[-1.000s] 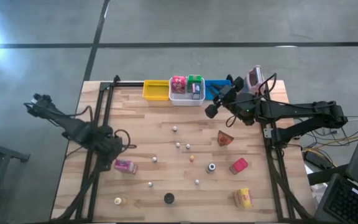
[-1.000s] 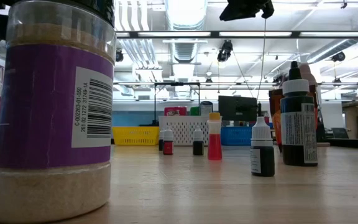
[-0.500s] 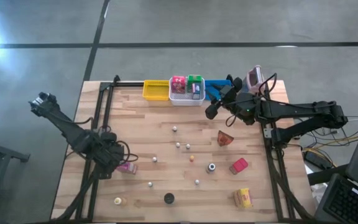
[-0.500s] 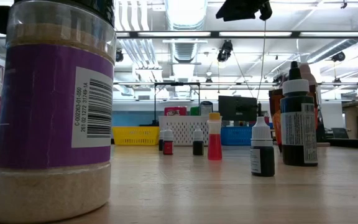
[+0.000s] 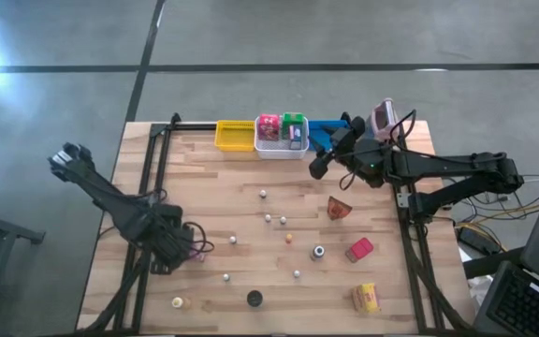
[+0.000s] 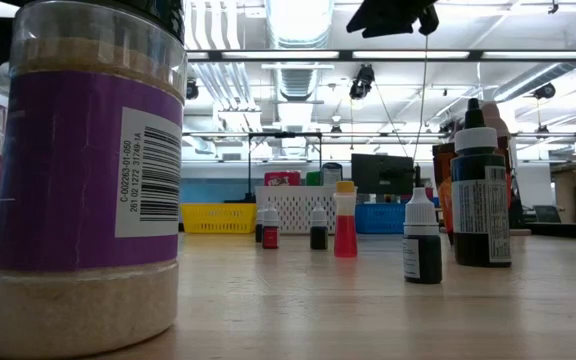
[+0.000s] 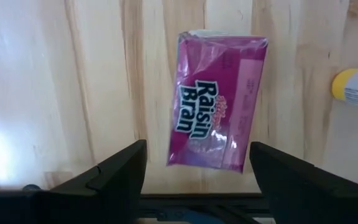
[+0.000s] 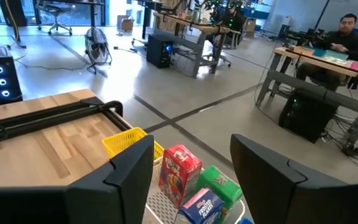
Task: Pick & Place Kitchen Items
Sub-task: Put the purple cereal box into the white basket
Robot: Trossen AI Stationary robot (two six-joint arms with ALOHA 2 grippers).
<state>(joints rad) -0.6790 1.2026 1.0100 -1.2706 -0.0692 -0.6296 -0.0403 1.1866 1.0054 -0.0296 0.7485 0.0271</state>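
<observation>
A pink Raisin Bran packet (image 7: 216, 99) lies flat on the wooden table. My left gripper (image 7: 197, 180) (image 5: 171, 251) hangs straight above it, pointing down and open, its fingers still well above the packet without touching it. In the high view the gripper hides the packet. My right gripper (image 8: 191, 180) (image 5: 320, 165) is open and holds nothing. It is held level in the air, just short of the white bin (image 5: 282, 142). In that bin stand a red-pink packet (image 8: 179, 171), a green one (image 8: 219, 183) and a blue one (image 8: 201, 208).
A yellow bin (image 5: 235, 137) and a blue bin (image 5: 326, 127) flank the white one at the far edge. A brown-red packet (image 5: 340, 208), a red one (image 5: 360, 249) and a yellow one (image 5: 366, 298) lie at the right. Small bottles (image 5: 269, 219) dot the middle. A small yellow-ended bottle (image 7: 356, 90) lies beside the pink packet.
My left gripper has moved toward the table's near edge and a little to the right, sinking slightly. It now stands over the pink packet and covers it in the high view. The packet has not moved.
</observation>
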